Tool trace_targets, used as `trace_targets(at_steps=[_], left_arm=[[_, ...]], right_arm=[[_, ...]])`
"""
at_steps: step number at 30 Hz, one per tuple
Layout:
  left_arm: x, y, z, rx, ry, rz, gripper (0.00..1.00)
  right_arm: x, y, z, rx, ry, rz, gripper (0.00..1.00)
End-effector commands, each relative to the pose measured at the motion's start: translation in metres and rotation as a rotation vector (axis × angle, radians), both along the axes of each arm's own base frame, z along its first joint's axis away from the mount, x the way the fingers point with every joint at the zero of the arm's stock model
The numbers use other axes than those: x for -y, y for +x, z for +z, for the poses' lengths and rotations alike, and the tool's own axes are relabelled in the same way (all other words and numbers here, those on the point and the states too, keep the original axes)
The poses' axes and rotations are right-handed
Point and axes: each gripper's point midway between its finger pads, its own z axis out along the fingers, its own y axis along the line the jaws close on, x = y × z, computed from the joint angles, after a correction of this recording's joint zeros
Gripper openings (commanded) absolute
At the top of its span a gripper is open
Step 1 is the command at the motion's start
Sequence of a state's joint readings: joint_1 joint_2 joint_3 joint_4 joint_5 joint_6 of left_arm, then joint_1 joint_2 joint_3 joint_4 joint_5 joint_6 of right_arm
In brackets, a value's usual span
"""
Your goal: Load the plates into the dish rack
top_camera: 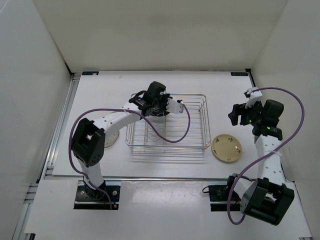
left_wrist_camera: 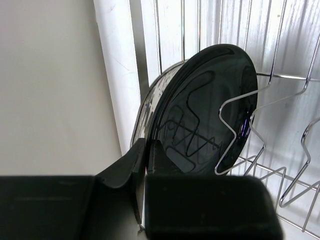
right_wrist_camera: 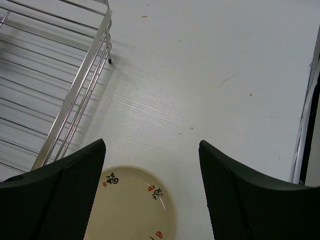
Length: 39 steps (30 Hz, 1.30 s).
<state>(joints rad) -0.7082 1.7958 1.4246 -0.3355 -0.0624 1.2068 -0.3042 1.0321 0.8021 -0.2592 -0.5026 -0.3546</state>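
Left wrist cam: left jaws pinched shut on black plate [left_wrist_camera: 205,100] rim, standing it on edge between dish rack [left_wrist_camera: 235,107] dividers, glass plate [left_wrist_camera: 145,107] just behind. Right jaws apart, hanging over cream plate [right_wrist_camera: 132,205] flat on worktop [right_wrist_camera: 200,75] beside rack, prob. next pick.

White table [top_camera: 165,167] bears dish rack [top_camera: 170,146] and cream plate [top_camera: 226,148]; perhaps a white plate [top_camera: 113,142].

Lab robot test cell. Plain white panel walls [top_camera: 30,75] box in a white table [top_camera: 100,85], with an aluminium extrusion rail [top_camera: 60,125] along its left edge. Left arm [top_camera: 115,120] and right arm [top_camera: 267,150] bolted to black base plates [top_camera: 97,195], purple cables [top_camera: 170,141] looped loose.
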Motion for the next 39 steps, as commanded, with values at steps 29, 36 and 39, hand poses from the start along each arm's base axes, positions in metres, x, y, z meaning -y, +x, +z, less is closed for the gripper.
trace_targets(at_steps=[29,36,39], left_arm=[[-0.040,-0.006,-0.008,-0.019,0.056,0.115,0.35],[-0.041,0.002,0.046,0.066,-0.043,0.185,0.51],[-0.051,0.002,0.077,0.113,-0.098,0.224,0.65]], right_arm=[[-0.002,0.002,0.006,0.035,0.023,0.011,0.79],[0.008,0.001,-0.004,0.015,-0.036,-0.009,0.84],[0.013,-0.002,-0.009,-0.001,-0.068,-0.010,1.00]])
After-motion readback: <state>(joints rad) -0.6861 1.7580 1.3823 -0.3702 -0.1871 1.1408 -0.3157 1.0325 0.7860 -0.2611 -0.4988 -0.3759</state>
